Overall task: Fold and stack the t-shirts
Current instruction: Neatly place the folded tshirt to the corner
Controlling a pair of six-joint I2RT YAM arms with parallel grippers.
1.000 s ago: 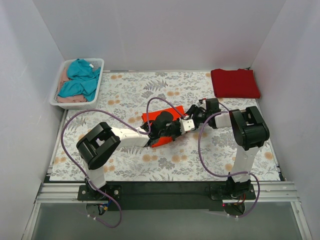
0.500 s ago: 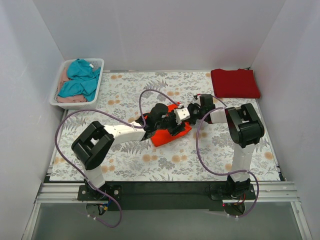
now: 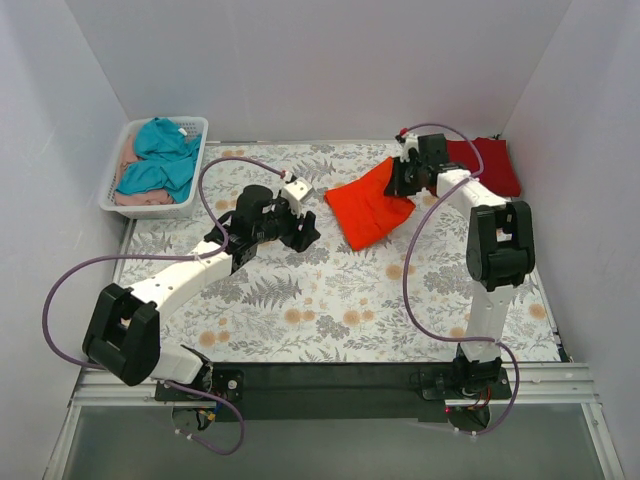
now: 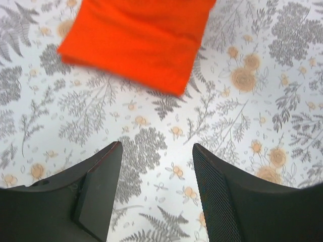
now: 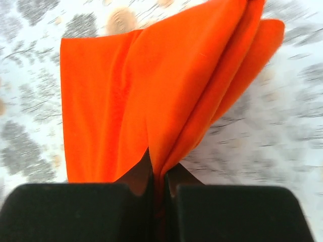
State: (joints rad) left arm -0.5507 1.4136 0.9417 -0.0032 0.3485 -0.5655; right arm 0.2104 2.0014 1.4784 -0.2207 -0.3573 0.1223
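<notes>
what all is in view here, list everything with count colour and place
orange-red t-shirt: 1, bright orange-red, folded, right of table centre, one edge lifted
crimson t-shirt: 1, dark red, folded, far right corner
basket: 1, white, far left corner
teal garment: 1, teal, in basket
pink garment: 1, pale pink, in basket under the teal one
table: 1, grey-and-tan floral
left tool: 1, black, open, empty, over bare table left of the orange-red t-shirt
right tool: 1, black, shut on the orange-red t-shirt's edge

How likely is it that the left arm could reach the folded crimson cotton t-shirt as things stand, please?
Probably not: the folded crimson cotton t-shirt lies in the far right corner, and the right hand, shut on the orange-red cotton t-shirt, hangs between it and the open left hand.
</notes>
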